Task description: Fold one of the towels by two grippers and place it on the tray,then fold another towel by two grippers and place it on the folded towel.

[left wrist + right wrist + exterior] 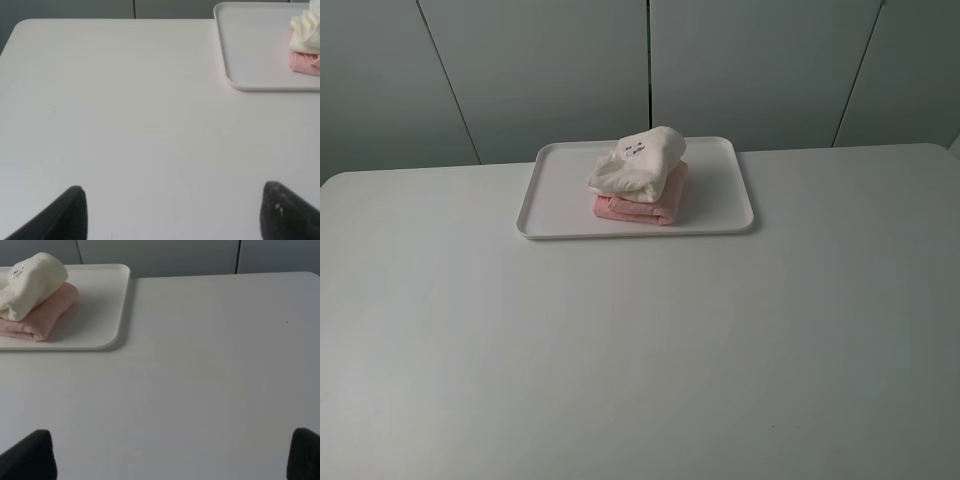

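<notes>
Apparently the task is finished, since the cream towel lies on the pink towel inside the tray, while the left gripper and right gripper stand wide open, empty, needing no further move.

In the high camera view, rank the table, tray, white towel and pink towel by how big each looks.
1. Table
2. Tray
3. White towel
4. Pink towel, though the white towel lies on it and hides much of it, so the order of the two towels is unsure.
</notes>
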